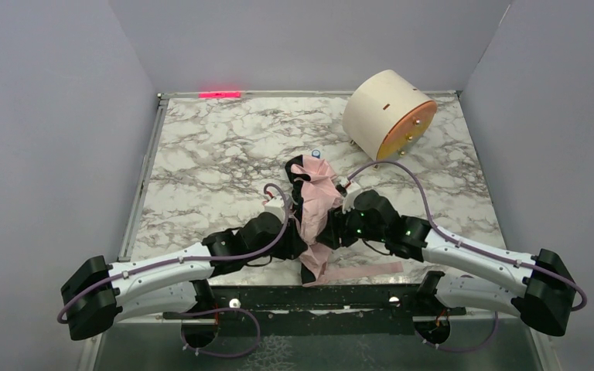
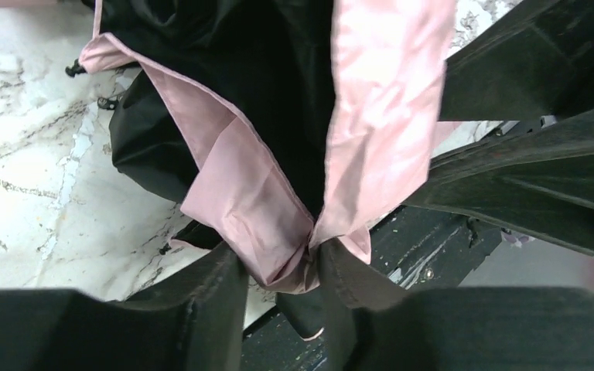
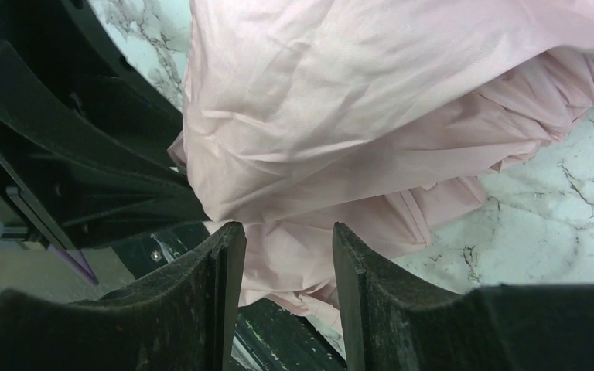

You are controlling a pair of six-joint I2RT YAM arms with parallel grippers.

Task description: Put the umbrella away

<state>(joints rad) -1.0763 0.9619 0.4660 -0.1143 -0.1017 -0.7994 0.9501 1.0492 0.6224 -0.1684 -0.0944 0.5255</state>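
Your left hand (image 2: 282, 259) pinches a fold of the umbrella (image 2: 387, 116), lower centre; your right hand (image 3: 288, 232), half apart, straddles its cloth; grip unclear.

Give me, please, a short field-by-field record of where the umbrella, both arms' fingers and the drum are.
umbrella: pale pink, crumpled, mid-table between the arms
left fingers: closed on a gathered fold of umbrella fabric
right fingers: half apart, straddling bunched umbrella fabric
strap: trailing flat by the near edge
drum: cream, orange face, far right, apart from the umbrella
table: white marble
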